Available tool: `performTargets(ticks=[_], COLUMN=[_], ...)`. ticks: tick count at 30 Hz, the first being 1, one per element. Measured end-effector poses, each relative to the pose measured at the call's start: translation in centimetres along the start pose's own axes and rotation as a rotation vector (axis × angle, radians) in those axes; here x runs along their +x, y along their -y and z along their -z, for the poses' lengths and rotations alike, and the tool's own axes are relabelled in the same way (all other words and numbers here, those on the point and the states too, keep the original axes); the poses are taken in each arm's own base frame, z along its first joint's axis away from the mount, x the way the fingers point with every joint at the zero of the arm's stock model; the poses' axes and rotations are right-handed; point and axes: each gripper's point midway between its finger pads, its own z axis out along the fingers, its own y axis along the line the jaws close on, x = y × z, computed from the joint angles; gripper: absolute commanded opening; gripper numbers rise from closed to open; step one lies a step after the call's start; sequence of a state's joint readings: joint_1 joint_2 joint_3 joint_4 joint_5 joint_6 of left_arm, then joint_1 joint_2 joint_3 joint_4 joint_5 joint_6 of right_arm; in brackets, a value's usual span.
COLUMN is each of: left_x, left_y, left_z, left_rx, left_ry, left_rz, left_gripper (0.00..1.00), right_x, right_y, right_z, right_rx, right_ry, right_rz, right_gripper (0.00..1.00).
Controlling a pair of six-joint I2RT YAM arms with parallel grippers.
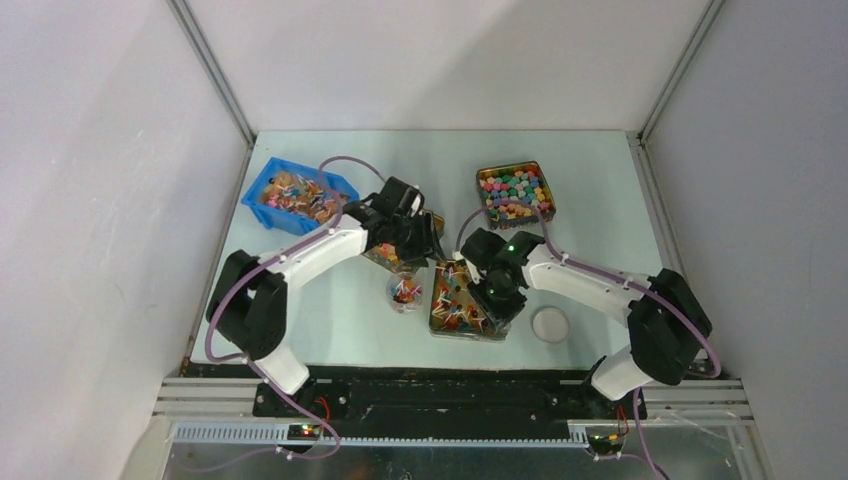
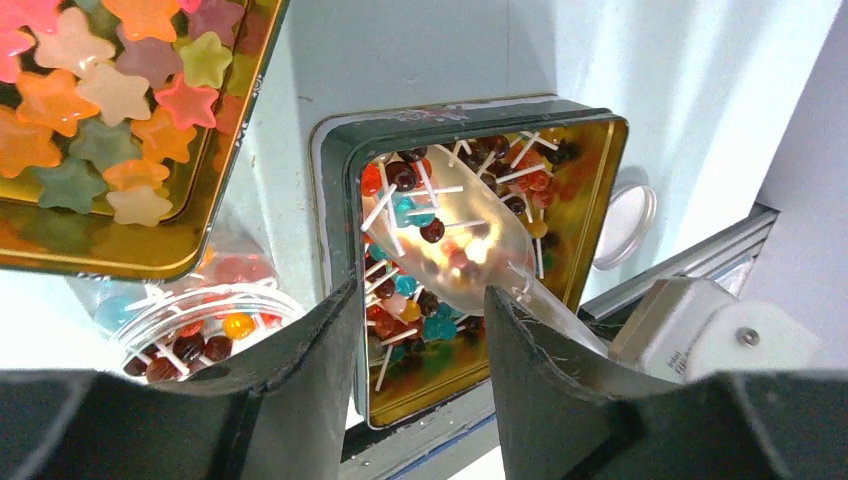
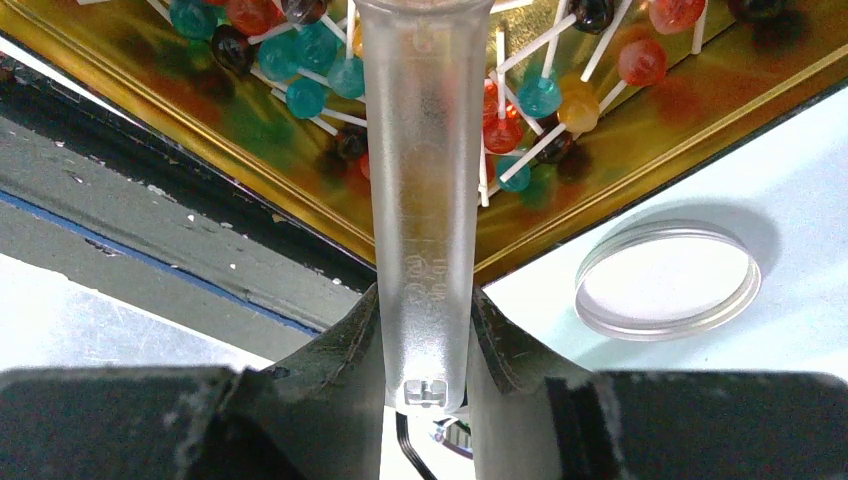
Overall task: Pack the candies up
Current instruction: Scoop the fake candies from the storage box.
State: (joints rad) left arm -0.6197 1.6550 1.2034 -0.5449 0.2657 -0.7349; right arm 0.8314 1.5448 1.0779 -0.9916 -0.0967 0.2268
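Note:
The candies (image 2: 400,180), small round heads on thin white sticks, lie in a gold tin (image 2: 600,160) near the table's front edge. More of them fill a small clear jar (image 2: 190,335) left of the tin (image 1: 440,322). My right gripper (image 3: 425,330) is shut on the handle of a clear plastic scoop (image 3: 420,200). The scoop's bowl (image 2: 470,245) rests among the candies (image 3: 540,95) in the tin. My left gripper (image 2: 420,320) hovers above the gap between jar (image 1: 405,292) and tin, open with nothing between its fingers.
A gold tin of star-shaped sweets (image 2: 100,262) sits just behind the jar. The jar's round lid (image 3: 668,280) lies right of the lollipop tin. A blue bin (image 1: 295,195) stands back left and a tin of round coloured sweets (image 1: 515,192) back right.

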Motion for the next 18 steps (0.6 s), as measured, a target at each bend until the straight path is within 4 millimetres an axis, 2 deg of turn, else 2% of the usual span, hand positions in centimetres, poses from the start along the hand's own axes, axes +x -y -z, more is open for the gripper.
performTargets(ticks=[7, 18], left_x=[-1.1, -2.6], left_y=[0.1, -1.3], left_z=[2.7, 6.7], left_rx=[0.022, 0.034], left_ry=[0.056, 0.152], left_rz=[0.014, 0.059], left_gripper=[0.56, 0.58], right_x=[1.2, 2.1], right_y=[-0.2, -1.1], right_z=[-0.2, 0.4], right_rx=[0.007, 0.009], right_ry=[-0.001, 0.031], right_rz=[-0.005, -0.022], right_gripper=[0.0, 0.0])
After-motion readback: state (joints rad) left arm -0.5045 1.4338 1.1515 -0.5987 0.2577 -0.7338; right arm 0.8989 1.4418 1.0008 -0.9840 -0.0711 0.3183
